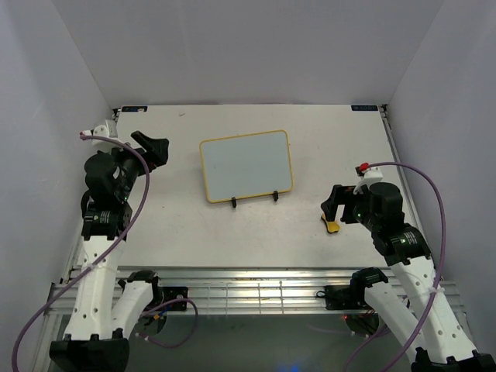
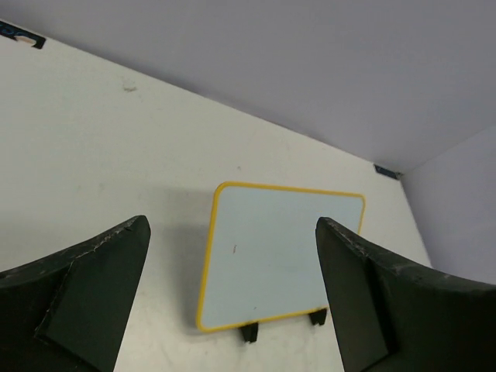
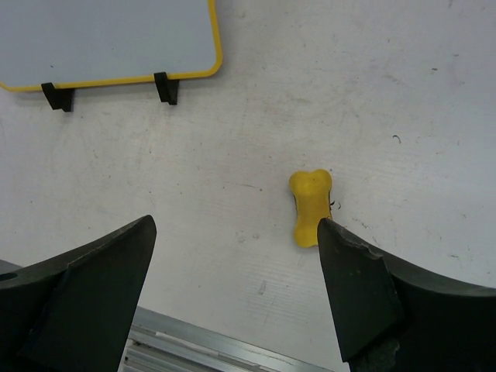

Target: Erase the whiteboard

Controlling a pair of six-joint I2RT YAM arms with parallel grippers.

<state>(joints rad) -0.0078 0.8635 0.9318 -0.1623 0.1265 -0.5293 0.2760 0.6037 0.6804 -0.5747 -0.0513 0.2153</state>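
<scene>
Though apart, whiteboard (image 1: 246, 165) before left pincer (image 1: 153, 144)

The left arm (image 1: 94, 256) and right arm (image 1: 422, 271) are built alike: white, rounded lower links, with bulky black joint housings higher up. Each stands on a black base (image 1: 87, 353). A thin purple left cable (image 1: 144, 178) loops loosely beside its arm, and the right cable (image 1: 439, 209) does the same. The left cap (image 1: 99, 133) at the wrist is small and white. The right cap (image 1: 373, 175) is also white and carries a red spot (image 1: 362, 167). The left gripper (image 1: 153, 147) and right gripper (image 1: 329, 205) are black. Seen close, the left fingers (image 2: 85, 302) are matte black wedges with broad flat faces. The right fingers (image 3: 364, 287) match them, with edges scuffed pale grey.
</scene>
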